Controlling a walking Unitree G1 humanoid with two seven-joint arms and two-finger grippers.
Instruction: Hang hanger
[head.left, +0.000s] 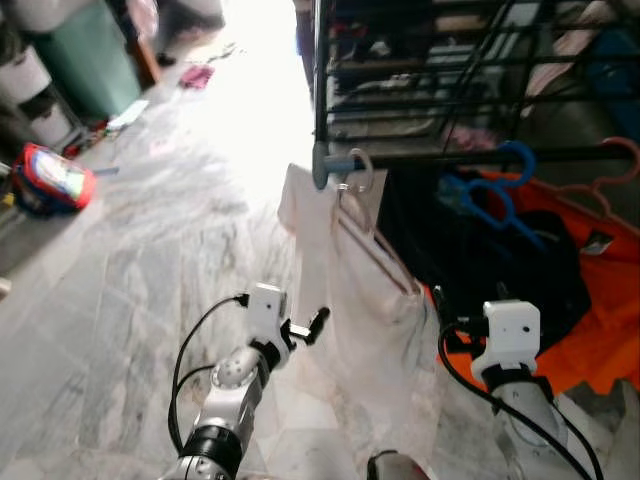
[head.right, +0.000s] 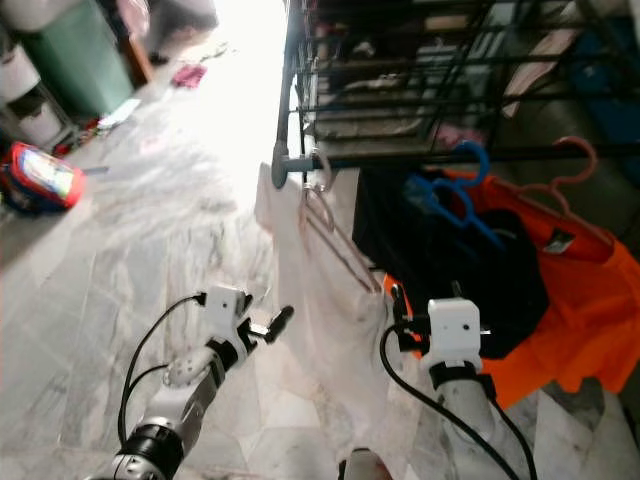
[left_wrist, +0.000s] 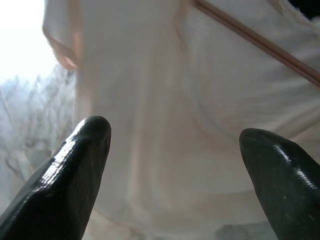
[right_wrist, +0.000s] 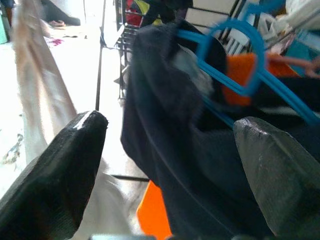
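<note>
A pale hanger is hooked at the end of the dark rack rail and carries a white garment that hangs low. Beside it, a blue hanger holds a black garment. Farther right, a pink hanger holds an orange garment. My left gripper is open, just left of the white garment and facing it. My right gripper is open, low between the white and black garments. In its wrist view the black garment and blue hanger are close ahead.
A black wire drying rack rises behind the rail. At the left of the marble floor lie a red bag, a green bin and white containers. A small pink item lies farther back in bright light.
</note>
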